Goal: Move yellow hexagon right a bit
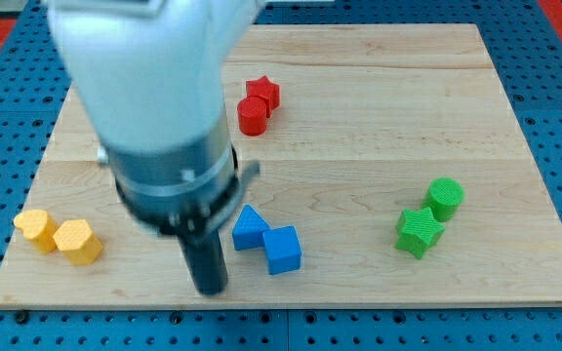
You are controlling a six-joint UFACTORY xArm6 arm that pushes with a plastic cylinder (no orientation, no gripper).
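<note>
Yellow hexagon [78,241] lying on the wooden board [359,127] near its lower left corner, toward the view's left and bottom. Touching it, or just about, on its left and slightly higher: a second yellow block [36,229], shape hard to make out, perhaps a rounded or heart-like form.

To the right of the yellow hexagon, near but apart from it: my tip [210,290], the lower end of a dark rod coming down out of the big blurred grey arm body [154,107] that fills the upper left of the view. No jaws to open or close on this end effector; a plain rod holding nothing, touching no block.

Further right of the yellow hexagon, just past the tip: a blue triangular block [250,229] and a blue cube [283,250], the two touching each other.

Up and to the right of the yellow hexagon, well apart: a red star-like block [263,93] with a red cylinder [253,117] pressed against its lower left.

Far right of the yellow hexagon, well apart: a green star-like block [419,232] and, touching it above right, a green cylinder [446,198].

Under the board: a blue perforated table [8,117].
</note>
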